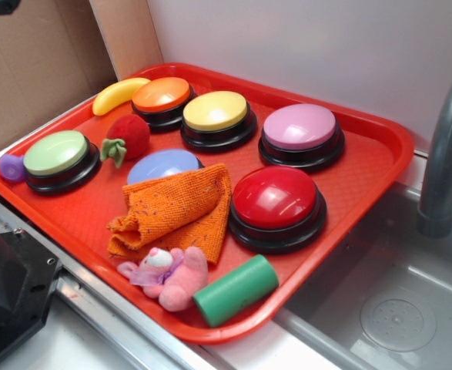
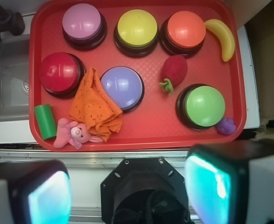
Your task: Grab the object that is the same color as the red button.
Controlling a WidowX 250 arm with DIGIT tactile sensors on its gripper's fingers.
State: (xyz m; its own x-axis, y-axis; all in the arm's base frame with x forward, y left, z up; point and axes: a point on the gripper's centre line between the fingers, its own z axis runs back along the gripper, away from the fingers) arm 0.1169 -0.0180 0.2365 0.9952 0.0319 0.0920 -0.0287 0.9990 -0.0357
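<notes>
Hovering high over the tray's (image 2: 38,135) near edge, I keep my claw (image 2: 127,196) spread apart and empty. Ahead and slightly right, the red plush strawberry (image 2: 174,68) lies between orange and green buttons, well apart from the red button (image 2: 59,72) ahead-left.

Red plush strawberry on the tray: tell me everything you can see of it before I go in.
The red plush strawberry is small, fuzzy and rounded, with a green felt leaf at one end. It lies on its side on the red tray, untouched, between the orange button and the green button, its leaf pointing toward the tray's near edge. Nothing covers it. The pincer is off the tray's near edge, not yet over it.
</notes>
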